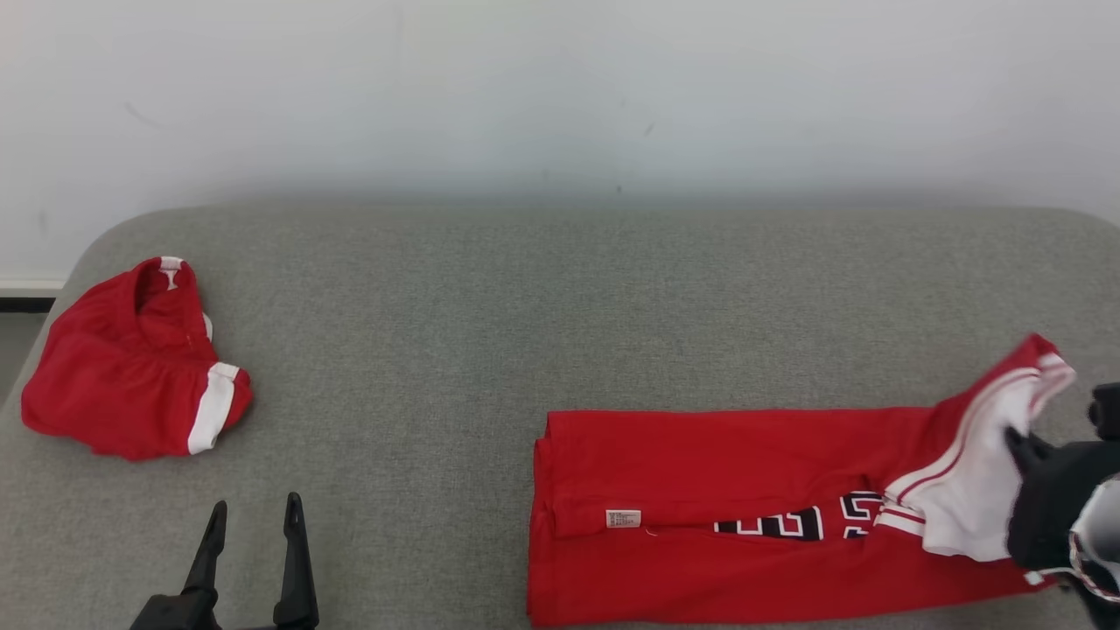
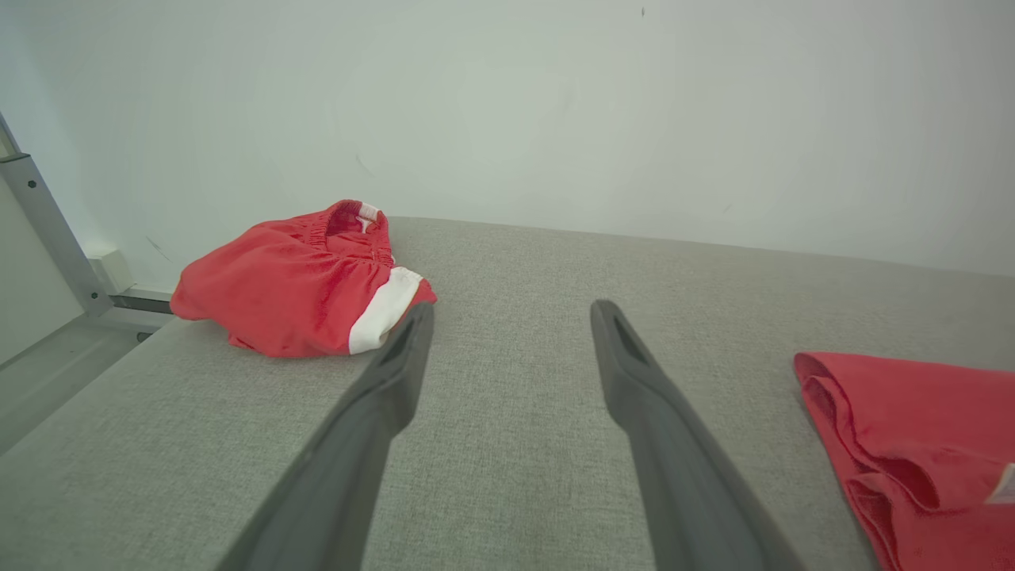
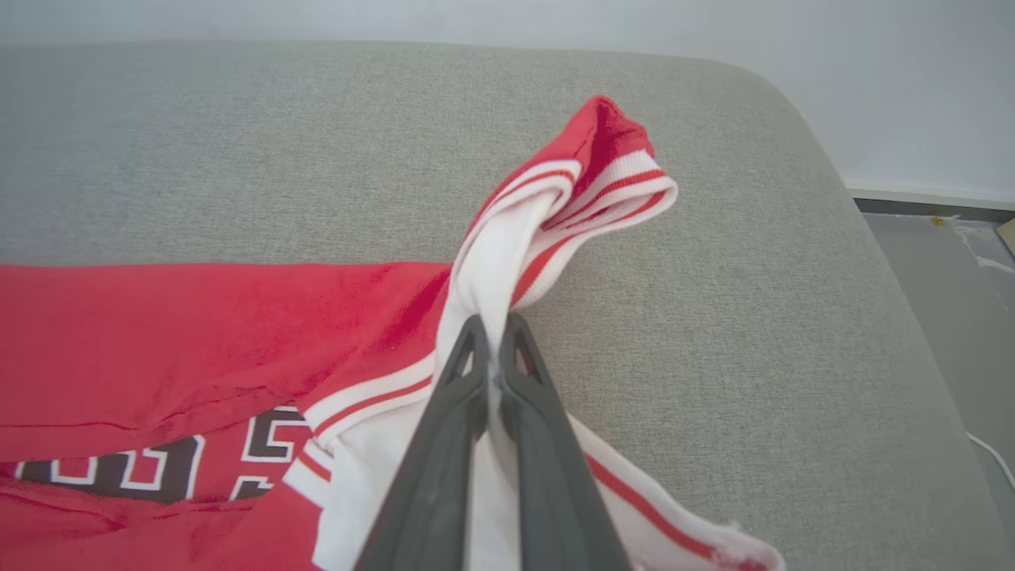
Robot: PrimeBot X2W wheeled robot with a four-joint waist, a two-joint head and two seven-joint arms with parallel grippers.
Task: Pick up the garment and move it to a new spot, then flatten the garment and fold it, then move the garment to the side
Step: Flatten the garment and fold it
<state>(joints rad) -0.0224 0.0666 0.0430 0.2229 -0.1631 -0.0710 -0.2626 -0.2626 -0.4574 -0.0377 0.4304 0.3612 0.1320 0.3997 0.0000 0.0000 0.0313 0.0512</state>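
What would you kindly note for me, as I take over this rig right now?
Right gripper: shut on the white red-striped trim of the red printed jersey, that end raised.
Left gripper: open, empty, above the grey upholstered surface.
Jersey: a long strip at front right. Red white-banded shorts: bunched at far left.
Done: lengthwise fold, it seems.
Left: fold the strip across, move it aside.

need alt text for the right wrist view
The right pincer is shut on the white, red-striped trim of a red fabric jersey with dark block numerals, that end raised off the grey upholstered surface. The rest lies flat.
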